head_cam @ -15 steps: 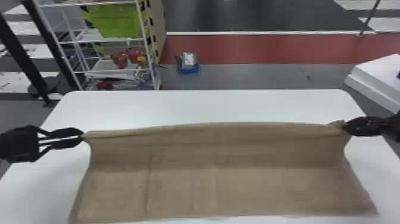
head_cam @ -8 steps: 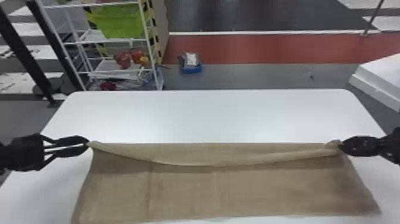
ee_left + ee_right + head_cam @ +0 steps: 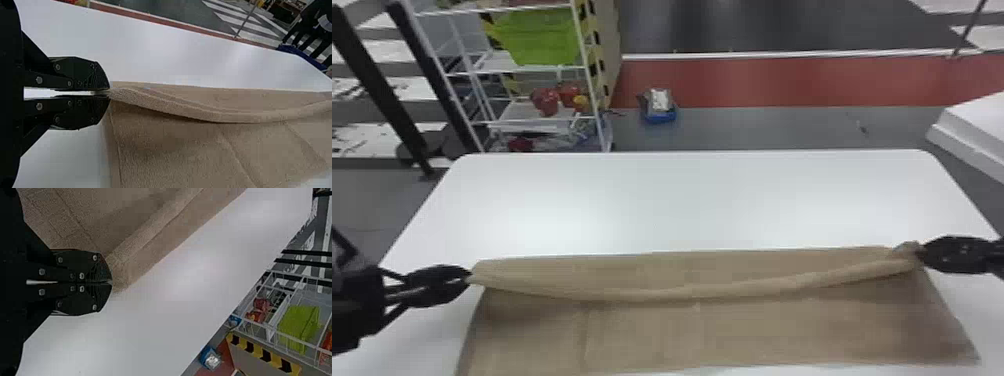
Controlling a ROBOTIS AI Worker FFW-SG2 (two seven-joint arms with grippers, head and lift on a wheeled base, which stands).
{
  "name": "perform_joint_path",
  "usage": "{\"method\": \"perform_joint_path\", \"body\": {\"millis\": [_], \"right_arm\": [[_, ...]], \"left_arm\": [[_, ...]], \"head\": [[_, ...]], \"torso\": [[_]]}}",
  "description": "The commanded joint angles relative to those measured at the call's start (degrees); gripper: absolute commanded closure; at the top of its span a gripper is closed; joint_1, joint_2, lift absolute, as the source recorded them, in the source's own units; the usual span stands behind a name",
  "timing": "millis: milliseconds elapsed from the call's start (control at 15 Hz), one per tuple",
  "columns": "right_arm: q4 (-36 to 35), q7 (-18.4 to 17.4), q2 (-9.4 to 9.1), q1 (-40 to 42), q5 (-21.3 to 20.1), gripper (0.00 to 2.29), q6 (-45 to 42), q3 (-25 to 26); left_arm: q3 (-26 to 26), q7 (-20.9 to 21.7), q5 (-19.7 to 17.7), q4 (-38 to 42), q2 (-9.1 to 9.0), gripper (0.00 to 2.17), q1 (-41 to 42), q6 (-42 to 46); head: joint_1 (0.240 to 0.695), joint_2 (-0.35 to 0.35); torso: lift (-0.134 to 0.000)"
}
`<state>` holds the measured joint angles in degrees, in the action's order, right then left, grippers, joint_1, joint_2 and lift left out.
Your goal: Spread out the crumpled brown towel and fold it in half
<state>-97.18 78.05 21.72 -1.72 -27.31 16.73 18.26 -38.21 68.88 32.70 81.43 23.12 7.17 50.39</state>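
The brown towel (image 3: 712, 330) lies wide across the near part of the table, its far edge lifted and sagging between both grippers. My left gripper (image 3: 470, 276) is at the towel's far left corner, and my right gripper (image 3: 921, 254) at the far right corner. In the left wrist view my left gripper (image 3: 109, 93) is shut on a corner of the towel (image 3: 176, 149), with a rolled ridge running away from its tips. My right gripper (image 3: 111, 282) pinches the opposite corner of the towel (image 3: 129, 231) in the right wrist view.
The white table (image 3: 692, 200) extends beyond the towel's far edge. Past it stand a white wire rack (image 3: 592, 80) with a green bin (image 3: 539, 37) at the back left, and a small blue box (image 3: 659, 112) on the floor. A white block (image 3: 977, 130) stands at the right.
Both grippers have come toward the near side with the towel's far edge. That edge, nearly straight and taut a second ago, now sags over the towel's lower part.
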Motion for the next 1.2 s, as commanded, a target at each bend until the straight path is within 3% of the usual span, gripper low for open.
{"method": "perform_joint_path", "body": {"millis": [0, 267, 467, 667, 933, 1133], "right_arm": [[0.33, 0.28, -0.54, 0.84, -1.34, 1.21, -0.42, -2.44], [-3.54, 0.28, -0.71, 1.55, -0.29, 1.21, 1.52, 0.11], [-7.06, 0.28, -0.01, 5.59, 0.77, 1.21, 1.17, 1.78], [-5.21, 0.28, -0.45, 6.47, -0.02, 1.21, -1.47, 1.69], [-5.65, 0.28, -0.54, 3.57, 0.41, 1.21, 1.52, 1.95], [-8.99, 0.28, 0.43, 6.82, 2.0, 1.21, 1.87, 3.27]], "left_arm": [[0.51, -0.24, 0.79, 0.05, -0.27, 1.08, 1.1, 0.63], [-1.69, 1.35, 0.88, 4.09, -0.89, 1.08, 4.17, 3.44], [-4.68, 1.61, -1.32, 8.57, -1.77, 1.08, 9.27, 5.2], [-4.41, 1.52, -1.06, 8.22, -2.12, 1.08, 9.88, 6.43], [-5.73, 2.66, -1.41, 9.8, -2.12, 1.08, 8.3, 6.08], [-9.25, 6.18, -5.19, 13.06, -3.17, 1.08, 10.76, 6.25]], "head": [[0.695, 0.086], [0.695, 0.106], [0.695, 0.098], [0.695, 0.091], [0.695, 0.091], [0.695, 0.092]], "torso": [[-0.134], [-0.134], [-0.134], [-0.134], [-0.134], [-0.134]]}}
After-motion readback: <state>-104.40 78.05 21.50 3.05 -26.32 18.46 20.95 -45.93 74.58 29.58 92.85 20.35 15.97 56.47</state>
